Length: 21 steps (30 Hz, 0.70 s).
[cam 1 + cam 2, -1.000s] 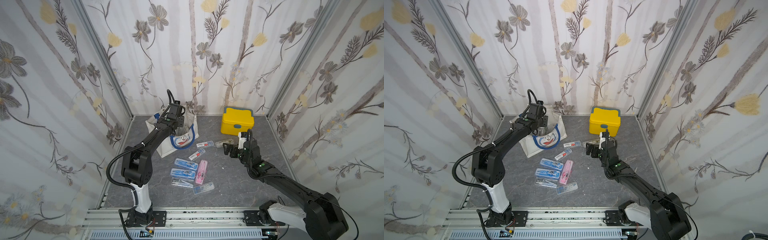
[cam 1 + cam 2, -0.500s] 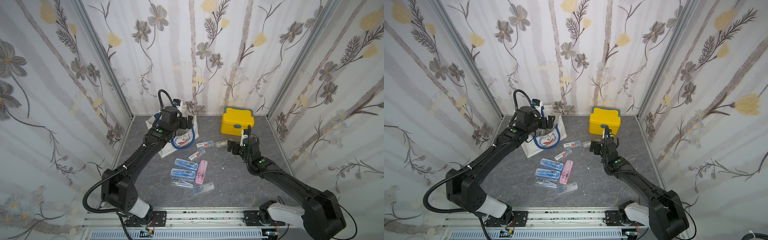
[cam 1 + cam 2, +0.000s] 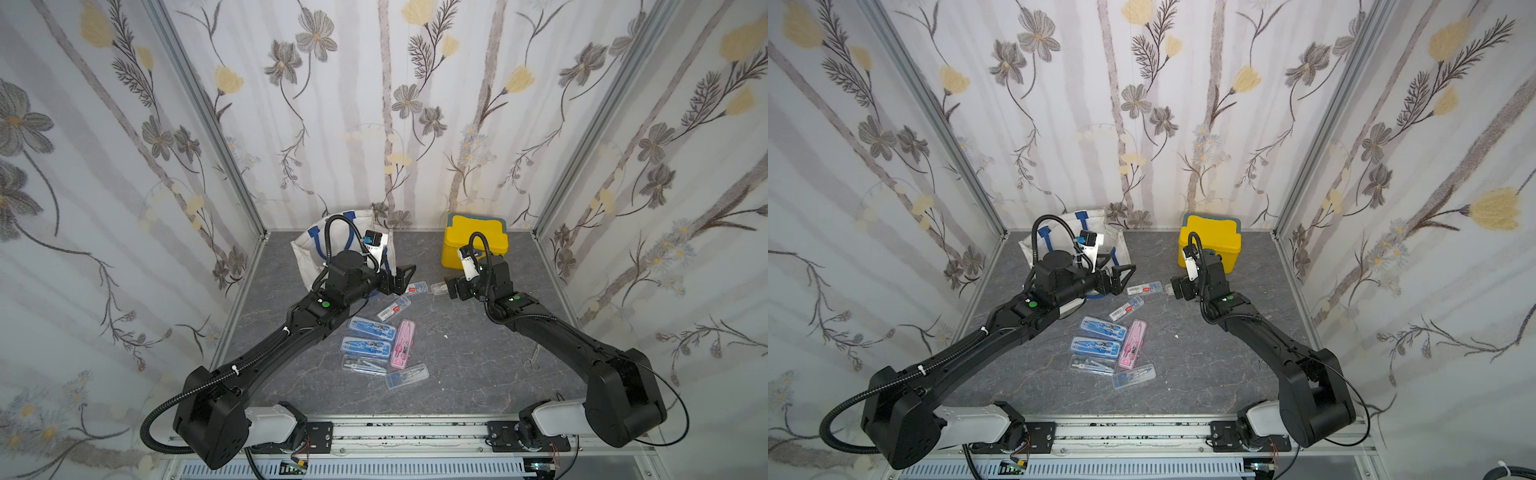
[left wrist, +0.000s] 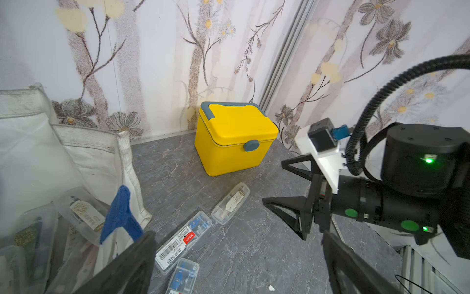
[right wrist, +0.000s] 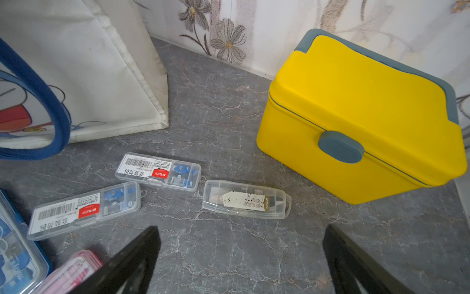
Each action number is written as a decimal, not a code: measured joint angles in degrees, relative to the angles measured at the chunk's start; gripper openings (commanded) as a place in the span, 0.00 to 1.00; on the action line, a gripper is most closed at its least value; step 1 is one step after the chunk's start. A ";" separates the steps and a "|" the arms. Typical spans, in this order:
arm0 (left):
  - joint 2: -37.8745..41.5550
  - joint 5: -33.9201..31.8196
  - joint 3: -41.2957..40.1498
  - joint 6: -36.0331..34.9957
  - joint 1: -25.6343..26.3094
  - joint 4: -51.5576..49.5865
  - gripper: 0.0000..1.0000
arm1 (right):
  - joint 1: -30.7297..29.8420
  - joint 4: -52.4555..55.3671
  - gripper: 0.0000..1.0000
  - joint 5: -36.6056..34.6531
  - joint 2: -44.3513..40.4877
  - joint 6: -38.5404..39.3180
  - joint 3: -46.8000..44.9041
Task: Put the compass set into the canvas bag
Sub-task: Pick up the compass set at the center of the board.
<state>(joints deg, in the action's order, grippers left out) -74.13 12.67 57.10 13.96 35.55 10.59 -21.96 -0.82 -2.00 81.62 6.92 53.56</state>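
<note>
**Wide-Open Claws Close In on Compass Case**

The right claw [image 5: 241, 259] hangs spread wide and empty, with a clear compass case [image 5: 246, 199] lying flat on the grey table [image 5: 216, 114] just ahead. In a top view the case [image 3: 438, 287] sits at that claw's nine o'clock. The left claw [image 3: 401, 276], also wide and empty, hovers beside the canvas bag [image 3: 303, 257] at the table's eleven o'clock. The case looks light, stiff and slick, so pinching across its narrow sides seems the safest hold.
</note>
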 measured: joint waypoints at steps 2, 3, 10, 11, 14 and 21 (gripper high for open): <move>0.37 -0.04 -1.40 1.25 0.31 1.27 1.00 | 1.55 1.14 1.00 1.86 2.56 2.40 1.97; 0.55 -0.02 -2.05 1.66 0.44 1.92 1.00 | 2.51 1.90 0.99 2.97 3.89 3.54 2.99; 1.11 -0.55 -5.18 4.28 0.74 4.26 1.00 | 5.95 6.91 0.92 9.22 13.90 14.38 9.57; 1.09 -0.63 -5.35 4.52 0.74 4.39 1.00 | 5.95 8.00 0.92 9.57 15.10 16.17 10.12; 0.85 -0.63 -5.64 5.42 0.74 5.33 1.00 | 6.10 10.82 0.92 10.01 18.84 21.55 12.33; -0.04 -0.61 -5.86 6.03 0.79 6.12 1.00 | 7.39 13.79 0.91 9.55 26.77 30.10 18.53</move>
<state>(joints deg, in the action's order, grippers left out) -74.17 12.05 51.24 19.99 36.34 16.71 -14.57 12.97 7.55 108.40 37.01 72.10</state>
